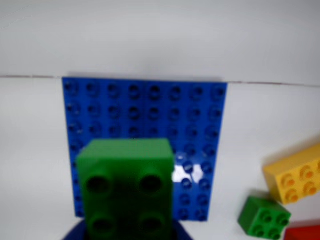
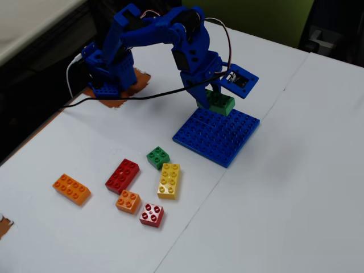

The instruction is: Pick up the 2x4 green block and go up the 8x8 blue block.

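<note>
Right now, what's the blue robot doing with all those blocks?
The blue robot arm is holding the green 2x4 block in its jaws, above the back edge of the big flat blue plate. In the fixed view I can't tell whether the block is touching the plate yet. The other bricks lie loose on the white table in front: a small green one, two yellow-orange ones, two red ones and a long orange one.
</note>
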You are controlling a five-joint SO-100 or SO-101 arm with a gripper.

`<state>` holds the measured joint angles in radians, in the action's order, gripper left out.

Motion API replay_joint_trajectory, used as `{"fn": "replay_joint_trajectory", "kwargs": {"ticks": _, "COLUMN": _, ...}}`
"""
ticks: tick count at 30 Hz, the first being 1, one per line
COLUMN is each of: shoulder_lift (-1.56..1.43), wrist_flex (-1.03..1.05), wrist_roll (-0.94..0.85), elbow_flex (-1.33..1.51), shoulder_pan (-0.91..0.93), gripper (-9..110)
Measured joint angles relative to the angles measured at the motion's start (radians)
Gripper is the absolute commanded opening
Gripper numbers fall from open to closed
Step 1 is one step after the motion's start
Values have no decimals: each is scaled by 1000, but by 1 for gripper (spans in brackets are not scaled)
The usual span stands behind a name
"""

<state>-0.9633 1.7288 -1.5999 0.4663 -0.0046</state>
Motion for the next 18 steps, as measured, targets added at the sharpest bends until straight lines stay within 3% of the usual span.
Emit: {"fn": "replay_joint_trajectory", "kwargs": {"ticks": 18, "shoulder_lift": 25, "wrist_flex": -48, "wrist_roll": 15, "elbow_flex": 0, "shoulder_pan": 5, "gripper": 0}}
